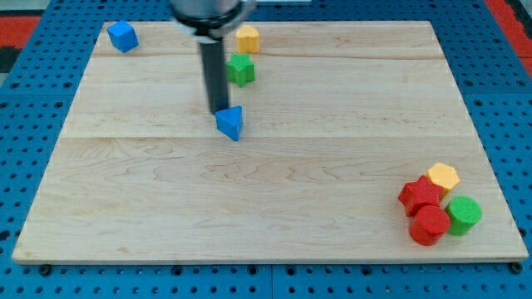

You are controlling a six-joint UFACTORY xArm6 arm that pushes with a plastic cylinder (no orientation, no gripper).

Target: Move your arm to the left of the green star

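The green star (pixel 241 70) lies near the view's top, a little left of centre, just below a yellow block (pixel 248 38). My dark rod comes down from the top edge, and my tip (pixel 219 111) rests on the board below and slightly left of the green star. The rod's shaft passes close by the star's left side. My tip is against the upper left edge of a blue triangle (pixel 230 123).
A blue cube (pixel 122 36) sits at the board's top left corner. At the bottom right is a tight cluster: a red star (pixel 420 194), a yellow hexagon (pixel 443 177), a green cylinder (pixel 463 214) and a red block (pixel 430 225).
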